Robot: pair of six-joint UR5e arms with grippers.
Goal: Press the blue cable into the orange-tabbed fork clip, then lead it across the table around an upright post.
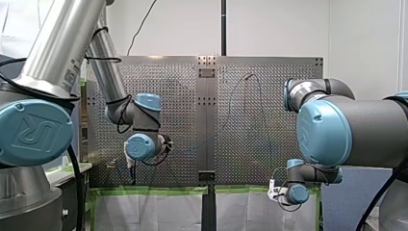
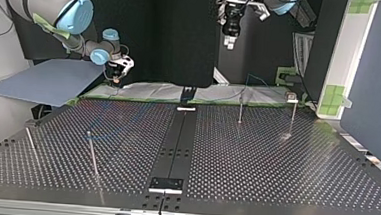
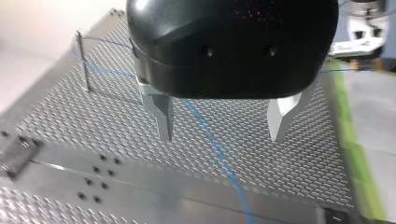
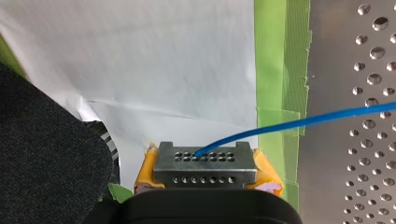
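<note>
In the left wrist view my left gripper (image 3: 220, 135) hangs open above the perforated table, metal fingers (image 3: 161, 116) wide apart. The blue cable (image 3: 210, 140) lies on the table under the gap between them and runs back towards an upright post (image 3: 84, 60). In the right wrist view my right gripper (image 4: 204, 158), with yellow pads, is shut on the blue cable (image 4: 299, 123) just off the table's edge; the cable leads out over the table. In the top view my right gripper (image 2: 114, 77) is at the far left edge and my left gripper (image 2: 230, 40) hangs high at the back. A small clip-like fixture (image 2: 292, 97) sits at the far right.
Several thin upright posts stand on the table (image 2: 255, 161): two at the top view's far right (image 2: 240, 108) (image 2: 293, 119) and two nearer its left (image 2: 93, 154) (image 2: 30, 143). Green tape (image 4: 280, 93) and white sheeting line the table's edge. A dark centre strip (image 2: 176, 146) divides the table.
</note>
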